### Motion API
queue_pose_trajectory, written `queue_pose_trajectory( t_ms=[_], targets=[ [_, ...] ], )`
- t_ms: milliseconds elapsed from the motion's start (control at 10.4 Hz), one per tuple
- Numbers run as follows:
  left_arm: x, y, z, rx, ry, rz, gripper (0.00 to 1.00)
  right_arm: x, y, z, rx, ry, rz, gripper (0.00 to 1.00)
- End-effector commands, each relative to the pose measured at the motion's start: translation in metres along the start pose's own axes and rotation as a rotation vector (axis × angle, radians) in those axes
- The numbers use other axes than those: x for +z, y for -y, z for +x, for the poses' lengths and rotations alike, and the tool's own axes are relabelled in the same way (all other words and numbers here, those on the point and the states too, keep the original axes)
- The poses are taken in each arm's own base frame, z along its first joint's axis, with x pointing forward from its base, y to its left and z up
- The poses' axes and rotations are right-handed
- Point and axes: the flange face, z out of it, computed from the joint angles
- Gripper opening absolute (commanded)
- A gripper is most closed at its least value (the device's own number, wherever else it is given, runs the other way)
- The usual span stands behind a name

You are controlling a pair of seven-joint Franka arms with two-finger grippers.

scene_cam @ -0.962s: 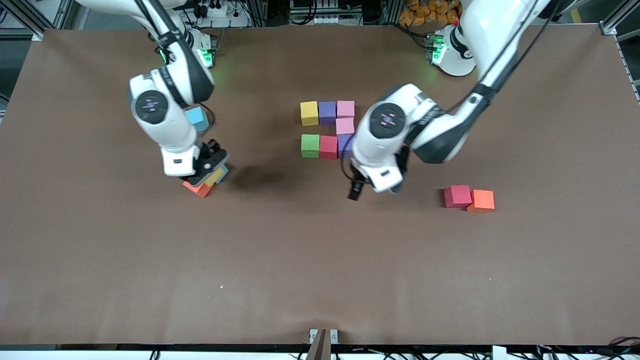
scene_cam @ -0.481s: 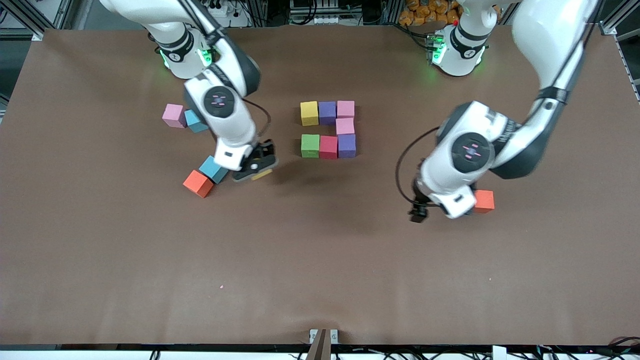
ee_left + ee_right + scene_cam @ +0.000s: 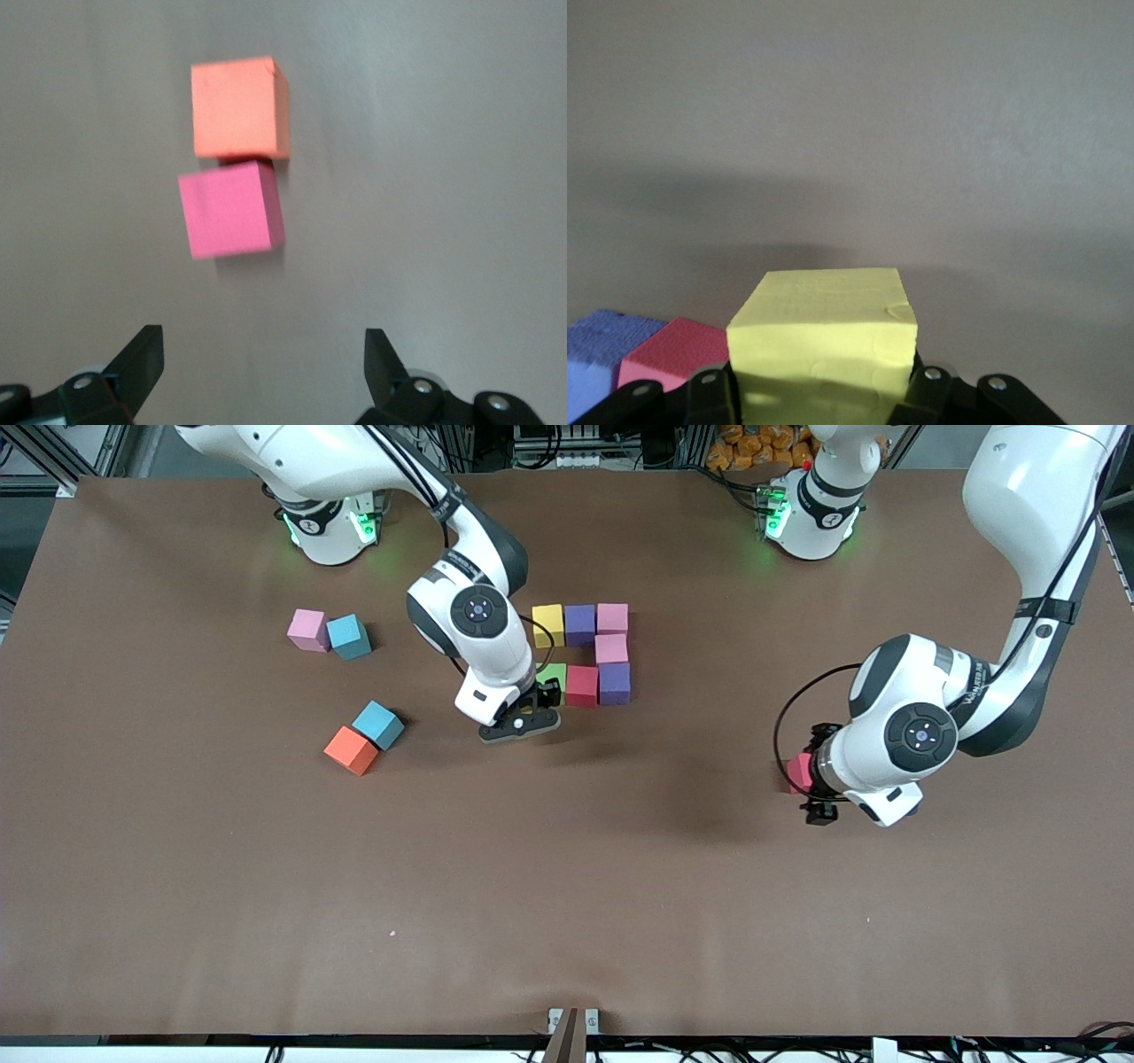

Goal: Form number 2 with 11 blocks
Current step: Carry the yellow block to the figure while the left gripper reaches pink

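Carrying its clamped yellow cube [image 3: 824,332], right gripper [image 3: 523,713] has reached the green cube [image 3: 551,676]; left gripper [image 3: 261,367], spread, hovers over the red cube [image 3: 230,210].

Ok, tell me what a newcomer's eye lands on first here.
First, the half-built number 2 of small matte cubes at mid-table, between the two bases. Next, the right gripper, shut on a yellow matte cube just beside the green cube. Then the open left gripper, over a red matte cube touching an orange one.
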Motion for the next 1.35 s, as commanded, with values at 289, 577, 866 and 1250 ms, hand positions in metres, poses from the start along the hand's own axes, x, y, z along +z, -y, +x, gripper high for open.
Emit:
queue_pose_trajectory(
  t_ms=[289, 577, 866, 1250],
  targets=[
    [0.034, 0.014, 0.032, 0.016, -0.025, 0.007, 1.00, 0.039, 0.033, -0.004, 0.154, 0.038, -0.010, 0.41],
    [0.048, 0.014, 0.033, 0.001, 0.011, -0.038, 1.00, 0.051, 0.036, -0.009, 0.153, 0.053, -0.018, 0.41],
    [0.061, 0.015, 0.034, -0.001, 0.027, -0.044, 1.00, 0.052, 0.037, -0.008, 0.169, 0.048, -0.012, 0.41],
    [0.085, 0.019, 0.028, 0.014, 0.046, -0.029, 1.00, 0.059, 0.037, -0.007, 0.175, 0.038, 0.002, 0.41]
  ],
)
